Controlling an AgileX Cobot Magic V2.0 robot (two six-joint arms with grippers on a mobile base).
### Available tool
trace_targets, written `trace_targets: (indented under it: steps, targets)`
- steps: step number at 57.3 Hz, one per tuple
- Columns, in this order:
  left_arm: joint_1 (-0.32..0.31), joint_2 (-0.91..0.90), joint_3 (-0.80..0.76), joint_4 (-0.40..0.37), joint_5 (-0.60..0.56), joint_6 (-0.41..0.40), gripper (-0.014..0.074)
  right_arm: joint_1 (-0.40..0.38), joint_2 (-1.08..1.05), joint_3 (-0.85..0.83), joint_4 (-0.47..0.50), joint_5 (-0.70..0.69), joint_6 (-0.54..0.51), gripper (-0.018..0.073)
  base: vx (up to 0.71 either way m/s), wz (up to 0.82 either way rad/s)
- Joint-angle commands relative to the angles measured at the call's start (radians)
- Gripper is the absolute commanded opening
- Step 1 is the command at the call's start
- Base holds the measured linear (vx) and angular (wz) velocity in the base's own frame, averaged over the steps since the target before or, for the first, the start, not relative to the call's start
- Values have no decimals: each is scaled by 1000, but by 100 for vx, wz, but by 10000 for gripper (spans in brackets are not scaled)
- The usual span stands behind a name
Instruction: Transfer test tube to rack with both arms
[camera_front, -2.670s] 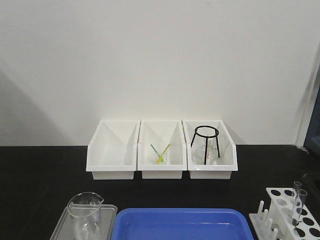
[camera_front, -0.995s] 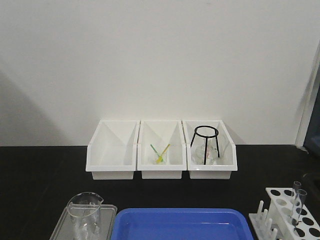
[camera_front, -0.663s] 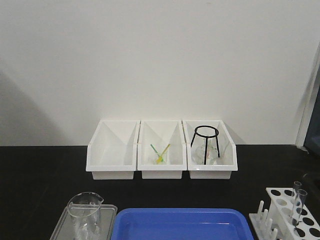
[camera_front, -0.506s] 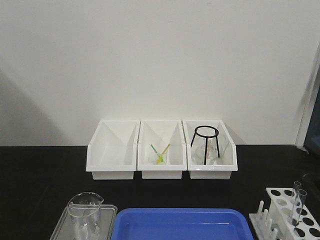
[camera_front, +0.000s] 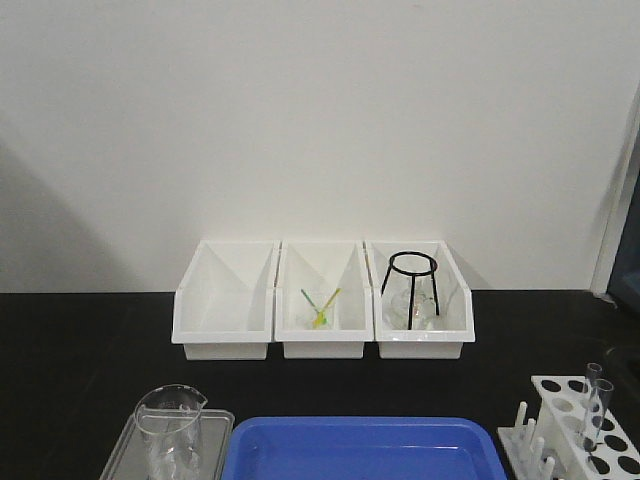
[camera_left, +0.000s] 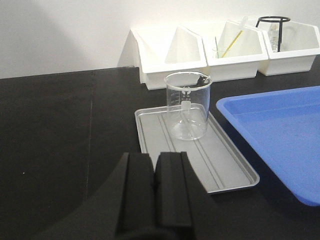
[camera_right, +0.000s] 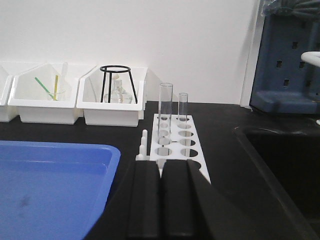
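**Both grippers closed and empty; tubes stand in the rack**

The left gripper (camera_left: 155, 175) is clenched, fingers pressed together, holding nothing, with one beaker (camera_left: 186, 106) at 12 o'clock on a grey tray (camera_left: 227, 165). The right gripper (camera_right: 161, 182) is likewise clenched and empty. At its 12 o'clock, the rack (camera_right: 197, 150) holds two upright test tubes (camera_right: 165, 111). Three white bins (camera_front: 322, 300) line the wall; one blue tray (camera_front: 360, 450) sits in front. The beaker's printed markings are unreadable.

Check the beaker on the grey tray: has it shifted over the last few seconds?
No. In the front view the beaker sits at the same spot on the grey tray, same gap to the blue tray.
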Motion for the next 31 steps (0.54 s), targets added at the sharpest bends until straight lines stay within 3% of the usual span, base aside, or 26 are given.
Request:
trace_targets:
  steps: [1,31]
  targets:
    - [1,-5,-21,-9,-87,6,-3,1,-10,16,-10,-74,-10,-11,0,0]
    - [1,-5,-21,-9,-87,6,-3,0,-10,16,-10,-74,-10,-11,0,0]
